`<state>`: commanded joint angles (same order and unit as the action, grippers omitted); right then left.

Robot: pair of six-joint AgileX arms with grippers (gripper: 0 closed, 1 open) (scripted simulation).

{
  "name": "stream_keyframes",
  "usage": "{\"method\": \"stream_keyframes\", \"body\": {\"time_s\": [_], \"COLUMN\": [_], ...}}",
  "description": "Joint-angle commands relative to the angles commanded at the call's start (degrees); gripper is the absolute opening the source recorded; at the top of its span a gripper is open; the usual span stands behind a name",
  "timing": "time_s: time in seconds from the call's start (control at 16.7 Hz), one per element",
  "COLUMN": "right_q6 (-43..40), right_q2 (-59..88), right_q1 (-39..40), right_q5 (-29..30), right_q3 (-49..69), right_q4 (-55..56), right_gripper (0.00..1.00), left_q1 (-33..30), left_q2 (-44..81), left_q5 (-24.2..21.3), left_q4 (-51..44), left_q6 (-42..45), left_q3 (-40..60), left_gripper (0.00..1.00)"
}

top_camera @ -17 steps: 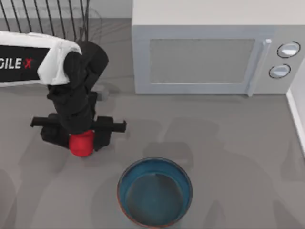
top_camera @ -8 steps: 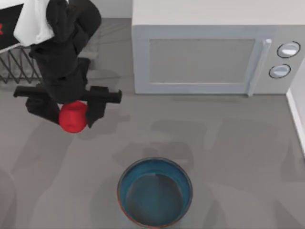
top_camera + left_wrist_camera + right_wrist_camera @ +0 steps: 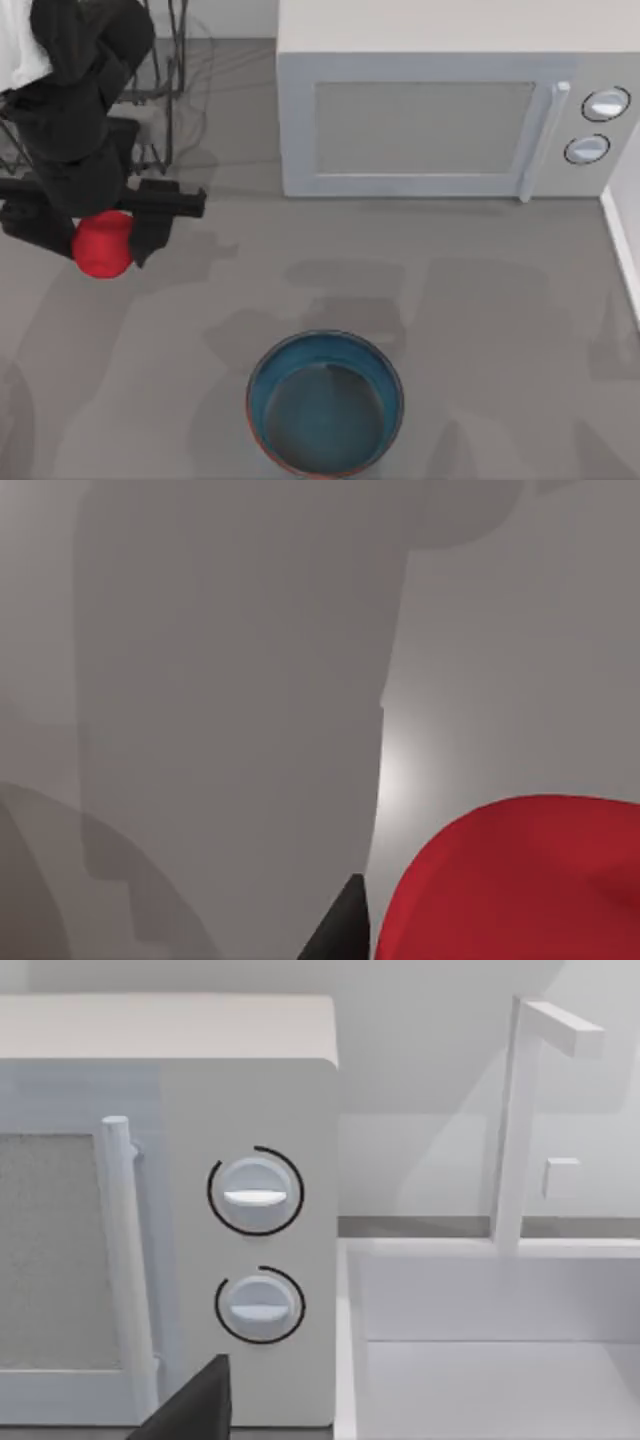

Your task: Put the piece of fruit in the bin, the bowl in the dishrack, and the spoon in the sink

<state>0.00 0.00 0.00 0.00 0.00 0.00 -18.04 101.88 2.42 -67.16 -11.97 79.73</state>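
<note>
1. Shifting since the earlier frames: piece of fruit and left gripper are now farther toward the table's left, away from the bowl.
2. Piece of fruit: red, round, sitting pinched between the left gripper's fingers, above the grey table.
3. Dishrack: black wire, standing just behind the gripper.
4. Bowl: teal, resting well apart to the gripper's right, at the near edge.
5. Microwave: white, standing beyond the bowl.
6. Right gripper: facing the microwave dials and white sink; finger state cannot be told.
</note>
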Motion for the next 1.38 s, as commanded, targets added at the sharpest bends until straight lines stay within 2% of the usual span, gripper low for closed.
{"method": "stream_keyframes", "body": {"time_s": [0.84, 0.96, 1.38], "right_q6": [0.0, 0.0, 0.0], "right_q2": [0.0, 0.0, 0.0], "right_q1": [0.0, 0.0, 0.0], "right_q5": [0.0, 0.0, 0.0], "right_q3": [0.0, 0.0, 0.0], "right_q4": [0.0, 0.0, 0.0], "right_gripper": [1.0, 1.0, 1.0], "left_q1": [29.09, 30.87, 31.34], "left_q2": [-26.46, -28.1, -27.6], "left_q5": [9.06, 10.01, 10.0], "left_q4": [-5.2, -5.74, -3.29], "left_q6": [25.23, 26.79, 27.55], "left_q3": [-15.78, -16.87, -18.9], "left_gripper": [0.0, 0.0, 0.0]}}
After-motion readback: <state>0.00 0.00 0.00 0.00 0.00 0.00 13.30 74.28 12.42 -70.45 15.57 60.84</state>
